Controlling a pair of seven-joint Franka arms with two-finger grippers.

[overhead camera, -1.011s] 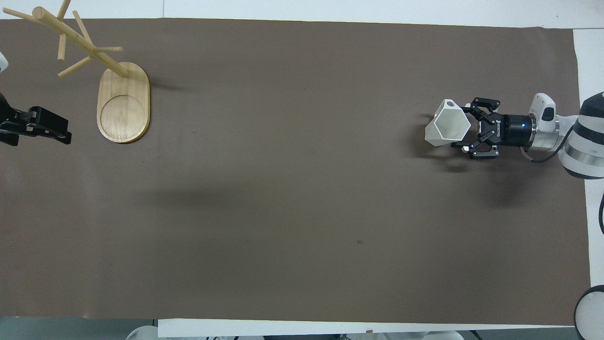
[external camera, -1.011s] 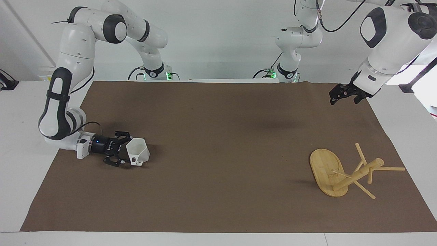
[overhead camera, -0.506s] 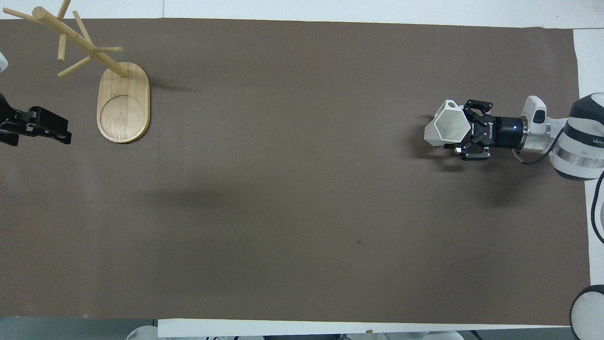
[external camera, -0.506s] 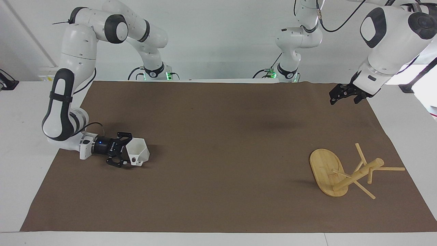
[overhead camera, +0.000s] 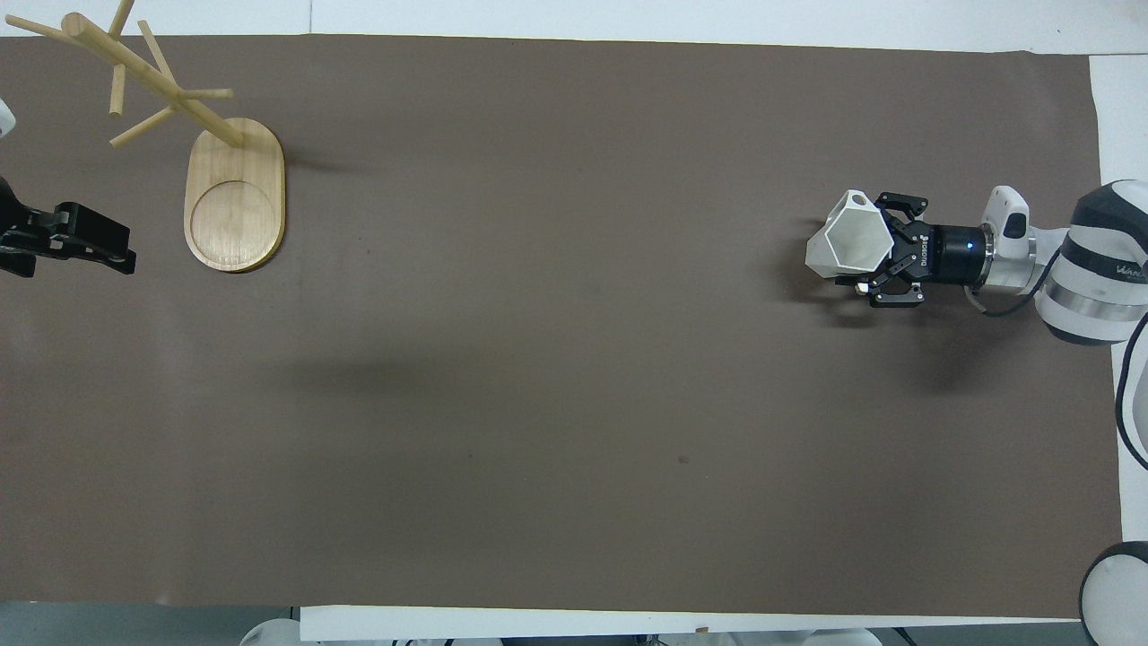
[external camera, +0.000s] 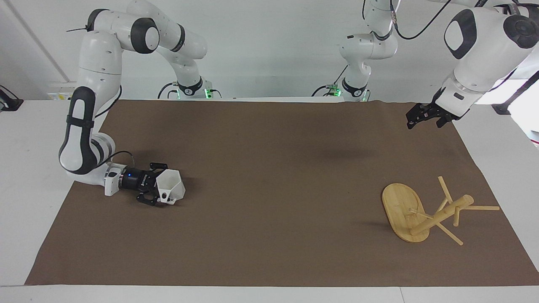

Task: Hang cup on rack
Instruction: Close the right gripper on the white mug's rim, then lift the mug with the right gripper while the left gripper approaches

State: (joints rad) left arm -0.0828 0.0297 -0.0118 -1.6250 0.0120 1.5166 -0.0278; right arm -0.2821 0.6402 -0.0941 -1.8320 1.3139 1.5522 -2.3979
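The white faceted cup [external camera: 172,188] [overhead camera: 850,238] rests on the brown mat at the right arm's end, mouth up, its pierced handle on the side farther from the robots. My right gripper [external camera: 158,189] [overhead camera: 877,248] lies low and level against it, open, one finger on each side of the cup's body; whether they touch it I cannot tell. The bamboo rack [external camera: 399,208] [overhead camera: 235,193] stands on its oval base at the left arm's end, its post [external camera: 442,215] and thin pegs bare. My left gripper [external camera: 424,120] [overhead camera: 85,244] waits open in the air, over the mat's edge near the rack.
A brown mat [external camera: 278,176] [overhead camera: 556,359] covers most of the white table. Nothing else lies between the cup and the rack.
My right gripper has slid further onto the cup, so its fingers now reach along the cup's sides. The cup, the rack and the left arm have stayed where they were.
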